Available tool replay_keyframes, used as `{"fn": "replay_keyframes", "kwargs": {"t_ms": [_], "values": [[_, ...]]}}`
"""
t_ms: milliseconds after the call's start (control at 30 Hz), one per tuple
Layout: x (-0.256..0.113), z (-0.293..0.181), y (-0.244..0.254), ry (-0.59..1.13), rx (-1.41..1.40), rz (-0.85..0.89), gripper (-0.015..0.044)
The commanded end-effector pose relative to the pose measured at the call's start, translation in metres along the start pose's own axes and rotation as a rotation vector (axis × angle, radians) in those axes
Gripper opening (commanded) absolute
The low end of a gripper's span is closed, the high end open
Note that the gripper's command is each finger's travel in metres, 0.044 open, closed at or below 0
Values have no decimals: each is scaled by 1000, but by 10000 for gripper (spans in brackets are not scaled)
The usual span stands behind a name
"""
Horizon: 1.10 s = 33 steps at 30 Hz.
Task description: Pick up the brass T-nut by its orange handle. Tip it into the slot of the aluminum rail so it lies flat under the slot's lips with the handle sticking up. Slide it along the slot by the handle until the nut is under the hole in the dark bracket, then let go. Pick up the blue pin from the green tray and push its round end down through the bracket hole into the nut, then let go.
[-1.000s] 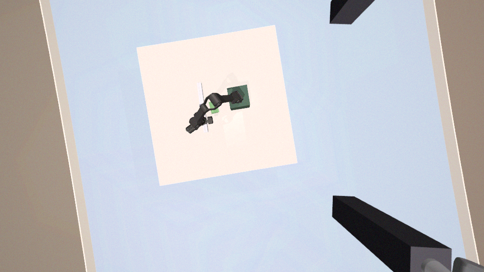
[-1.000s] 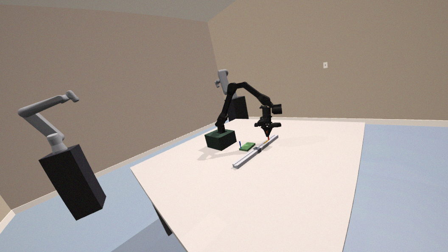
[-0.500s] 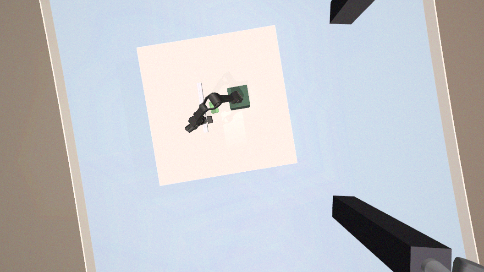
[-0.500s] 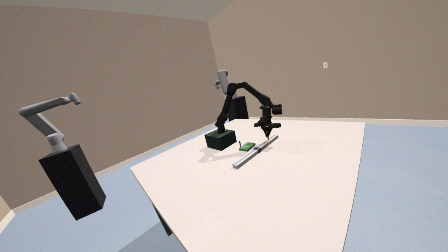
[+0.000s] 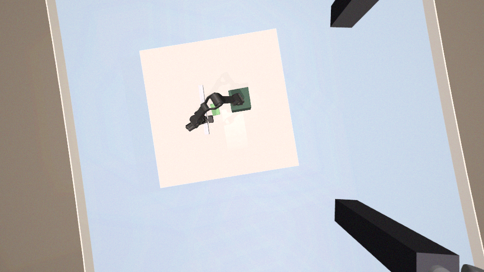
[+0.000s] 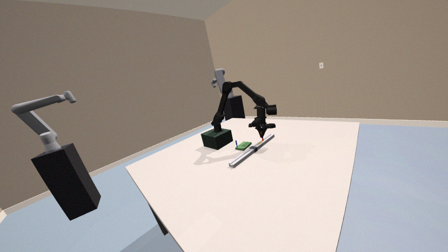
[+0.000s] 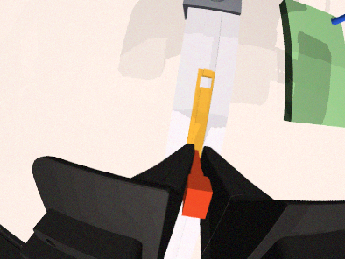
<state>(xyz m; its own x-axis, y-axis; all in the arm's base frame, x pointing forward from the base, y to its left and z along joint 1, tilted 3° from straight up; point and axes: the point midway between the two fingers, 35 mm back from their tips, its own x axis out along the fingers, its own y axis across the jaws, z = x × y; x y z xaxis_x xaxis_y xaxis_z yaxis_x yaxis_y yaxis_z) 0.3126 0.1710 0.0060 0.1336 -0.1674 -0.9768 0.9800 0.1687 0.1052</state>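
A pale, square-cornered table (image 5: 264, 155) (image 6: 281, 194) (image 7: 66, 109) is seen, by which the things are carried. A long aluminum rail (image 5: 201, 91) (image 6: 242, 158) (image 7: 181, 52) is laid flat on it. Beside the rail, a flat green tray (image 5: 216, 112) (image 6: 239, 148) (image 7: 308, 105) is set, separated from it by a strip of table. A dark green block (image 5: 247, 98) (image 6: 209, 140) is placed on the tray's other side, away from the rail. Soft shadows are cast across the pale surface.
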Motion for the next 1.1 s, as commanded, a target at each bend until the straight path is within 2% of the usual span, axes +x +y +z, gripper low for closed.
{"fn": "replay_keyframes", "kwargs": {"t_ms": [0, 1067], "values": [[1, 8, 0, -2, -2, 2, -150], [13, 54, 0, -6, -2, 2, -150]]}}
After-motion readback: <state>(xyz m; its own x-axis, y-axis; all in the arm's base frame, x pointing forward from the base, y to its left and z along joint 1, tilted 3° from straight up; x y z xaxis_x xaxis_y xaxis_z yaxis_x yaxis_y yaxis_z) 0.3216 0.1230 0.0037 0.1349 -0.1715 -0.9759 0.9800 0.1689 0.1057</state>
